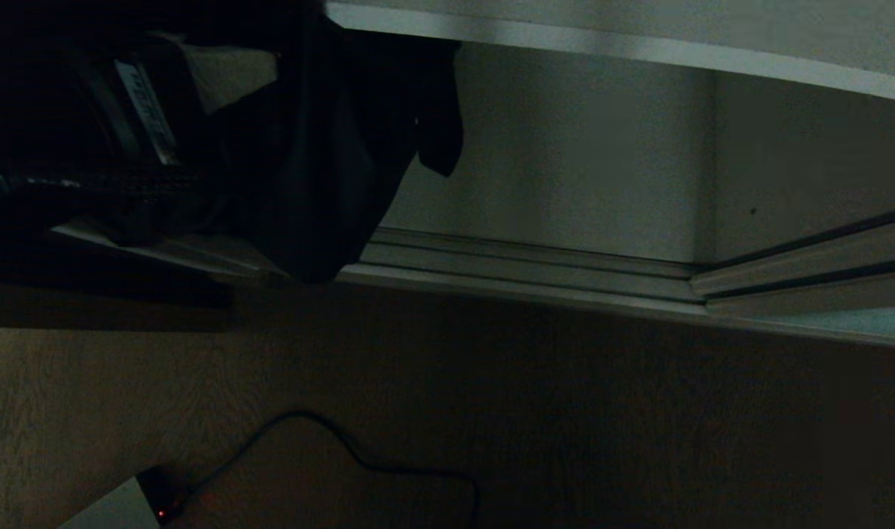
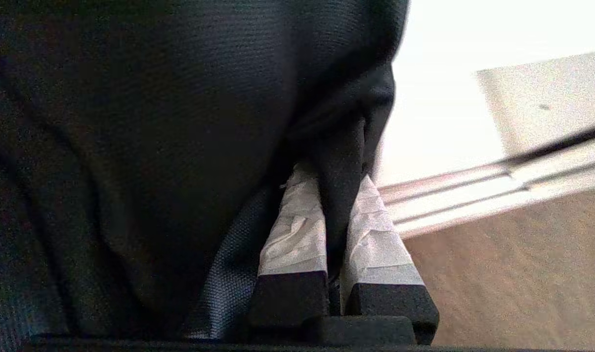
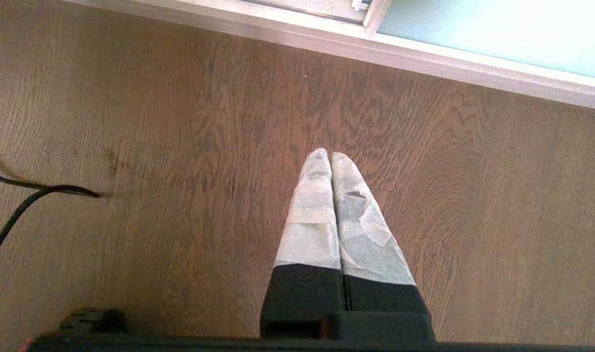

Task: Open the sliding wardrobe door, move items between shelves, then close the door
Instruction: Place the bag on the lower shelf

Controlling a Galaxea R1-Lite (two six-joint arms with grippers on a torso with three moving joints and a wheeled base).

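A soft black fabric item (image 1: 330,147) hangs in front of the open wardrobe at the upper left of the head view, with a short strap (image 1: 440,125) dangling at its side. My left gripper (image 2: 334,176) is shut on a fold of this black fabric (image 2: 131,146), which fills most of the left wrist view. In the head view the cloth covers only part of that gripper. A pale shelf (image 1: 638,48) runs across above. The frosted sliding wardrobe door (image 3: 498,34) stands to the right. My right gripper (image 3: 330,155) hangs shut and empty over the wooden floor.
The ridged silver floor track (image 1: 536,253) runs along the wardrobe's foot. On the brown wooden floor (image 1: 638,426) lies a black cable (image 1: 359,455), which leads to a small box with a red light (image 1: 161,510). The wardrobe's pale back wall (image 1: 565,162) stands behind.
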